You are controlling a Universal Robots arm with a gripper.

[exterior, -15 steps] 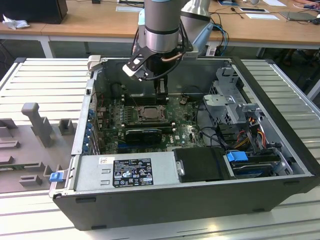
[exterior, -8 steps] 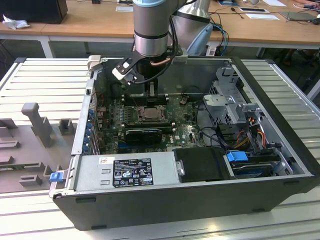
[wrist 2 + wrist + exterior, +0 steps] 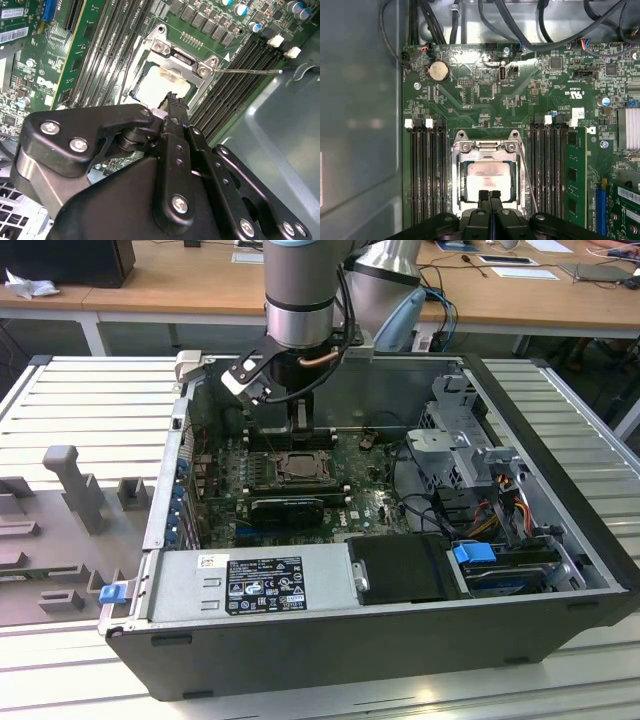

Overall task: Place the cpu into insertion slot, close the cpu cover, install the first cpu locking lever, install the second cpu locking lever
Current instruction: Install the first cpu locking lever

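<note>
The black gripper (image 3: 490,196) on the grey robot arm (image 3: 298,300) has its 2 fingertips pressed together with nothing between them. It hangs just above one edge of the cpu (image 3: 487,179), a small flat square chip with a dull silver top. The cpu sits in the square, dark-framed insertion slot (image 3: 298,467), ringed by the thin silver metal cpu cover (image 3: 487,146), which seems to lie flat over it. 1 thin silver wire lever (image 3: 250,70) juts sideways across the long black memory slots (image 3: 427,170) of the green circuit board (image 3: 445,107).
</note>
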